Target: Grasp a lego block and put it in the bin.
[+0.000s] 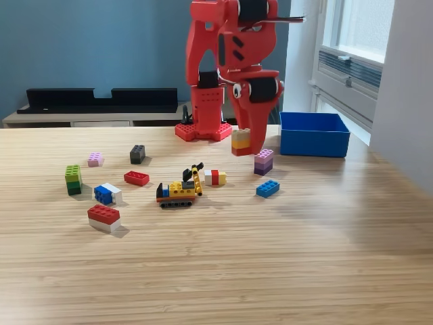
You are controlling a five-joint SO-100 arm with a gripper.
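My red gripper (242, 143) hangs in the middle of the exterior view, in front of the arm's base, and is shut on a yellow and cream lego block (240, 139). The block sits low over the wooden table, just left of a purple stacked block (264, 161). The blue bin (314, 134) stands open-topped at the back right, about a hand's width to the right of the gripper. I cannot see its inside floor from this angle.
Loose blocks lie on the table (216, 271): a blue brick (268, 188), a small red and yellow piece (216, 177), a lego vehicle (179, 189), a red brick (137, 178), a black block (137, 154), a green stack (73, 179) and others at left.
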